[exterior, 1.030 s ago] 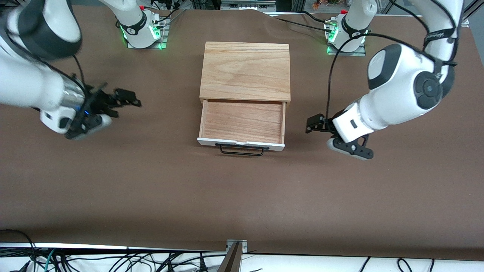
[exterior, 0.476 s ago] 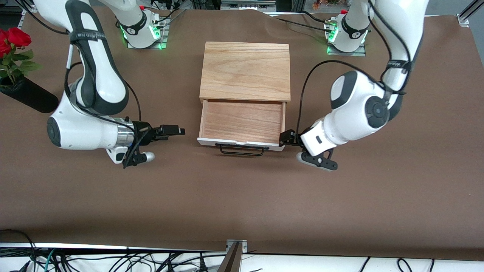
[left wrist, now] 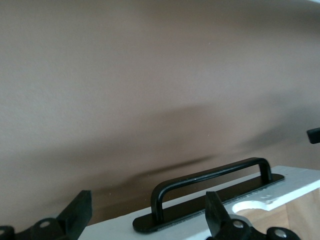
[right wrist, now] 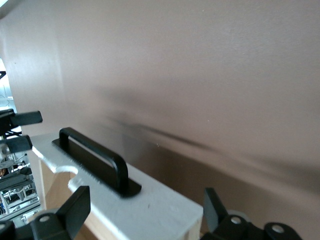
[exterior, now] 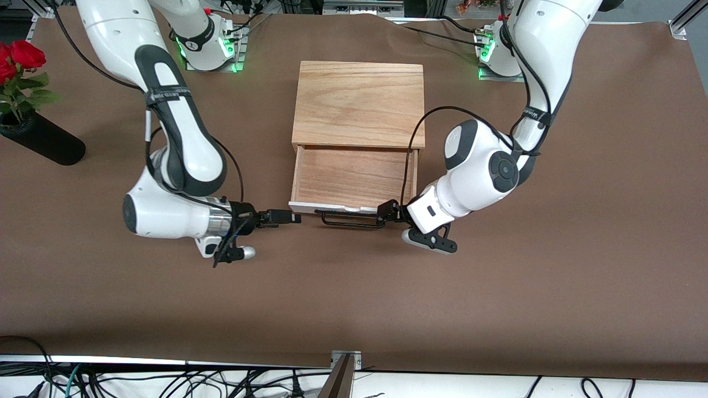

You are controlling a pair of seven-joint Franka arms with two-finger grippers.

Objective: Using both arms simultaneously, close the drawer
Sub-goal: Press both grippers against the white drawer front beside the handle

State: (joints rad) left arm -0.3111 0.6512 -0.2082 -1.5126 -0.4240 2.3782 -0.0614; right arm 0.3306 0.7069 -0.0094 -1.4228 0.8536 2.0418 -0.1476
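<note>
Front view: drawer point(exterior: 354, 178) sits pulled out of the oak box point(exterior: 359, 103) at mid-table, tray empty, white front panel toward the camera. My left gripper point(exterior: 387, 211) is at the panel's corner toward the left arm's end, by the end of the black handle point(exterior: 353, 220). That corner is covered by the gripper and wrist, so contact can't be confirmed here. My right gripper point(exterior: 287, 216) is at the other corner, tips just beside the panel; touching or not, can't tell. From this height finger spread is unreadable for both. A black vase with red roses point(exterior: 25, 119) stands at the right arm's end, cut off by the frame edge.

Left wrist view: my fingers point(left wrist: 75, 215) are spread apart, nothing between them but the handle point(left wrist: 210, 187) and panel point(left wrist: 295, 182) edge. Finger bases cut off by frame; contact w/ panel not visible.

Right wrist view: fingers point(right wrist: 72, 207) likewise spread, straddling the panel point(right wrist: 150, 200) corner, gripping nothing. The handle point(right wrist: 95, 160) is off to one side. My left gripper point(right wrist: 17, 131) shows past it, partly cropped.
</note>
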